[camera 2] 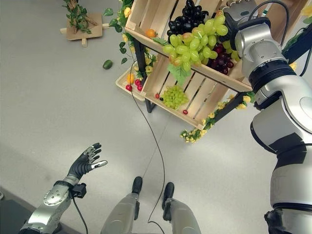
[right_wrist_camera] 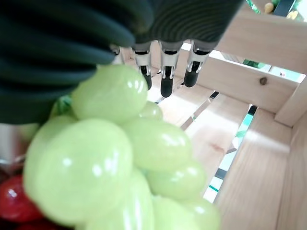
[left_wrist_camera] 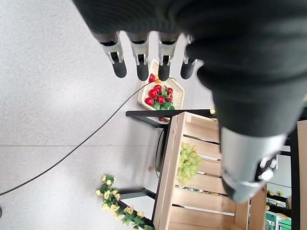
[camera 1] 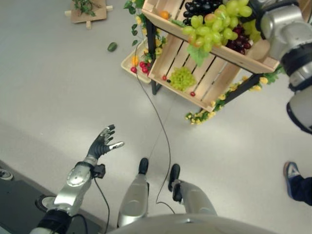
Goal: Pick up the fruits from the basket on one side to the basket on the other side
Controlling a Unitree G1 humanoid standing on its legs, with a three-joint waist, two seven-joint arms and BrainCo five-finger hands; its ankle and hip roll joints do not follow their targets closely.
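Over upper crate [camera 2: 146, 36] | right hand [right_wrist_camera: 165, 72] beside green grapes [camera 2: 192, 41]

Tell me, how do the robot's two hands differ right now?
The left hand hangs low over the bare grey floor, far from any fruit; the right hand is raised into the upper wooden crate. The left hand touches nothing, while green grapes sit right beside the right hand's fingers. Both have straight, open fingers and hold nothing.

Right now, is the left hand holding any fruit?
No, the left hand hangs over bare floor with its fingers spread and nothing in it, well away from the crates.
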